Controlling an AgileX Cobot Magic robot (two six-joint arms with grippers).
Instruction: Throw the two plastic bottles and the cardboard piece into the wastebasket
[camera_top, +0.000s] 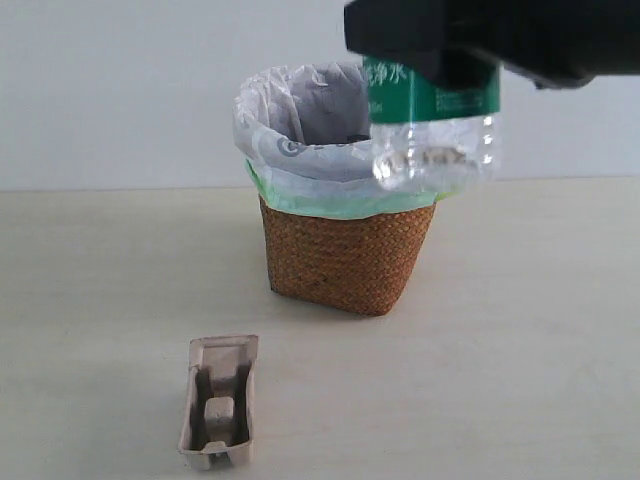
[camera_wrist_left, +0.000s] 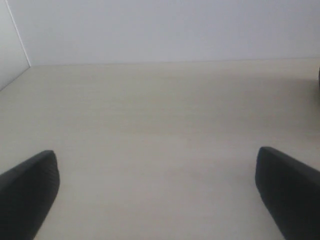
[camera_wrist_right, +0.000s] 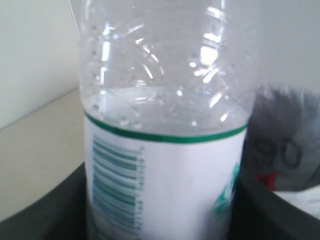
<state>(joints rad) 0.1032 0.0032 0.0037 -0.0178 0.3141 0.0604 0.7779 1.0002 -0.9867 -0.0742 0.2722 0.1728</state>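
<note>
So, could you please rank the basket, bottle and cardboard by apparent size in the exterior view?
Basket; then bottle, partly hidden; then cardboard. Bottle and cardboard look close, so their order is unsure.

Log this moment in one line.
right gripper: jaws hold bottle by basket | left gripper: jaws open | cardboard: on table

Place: a robot test bench, probably a lab
Surface: pale wood-grain tabletop (camera_top: 530, 330)
Backdrop: plain white wall (camera_top: 110, 90)
</note>
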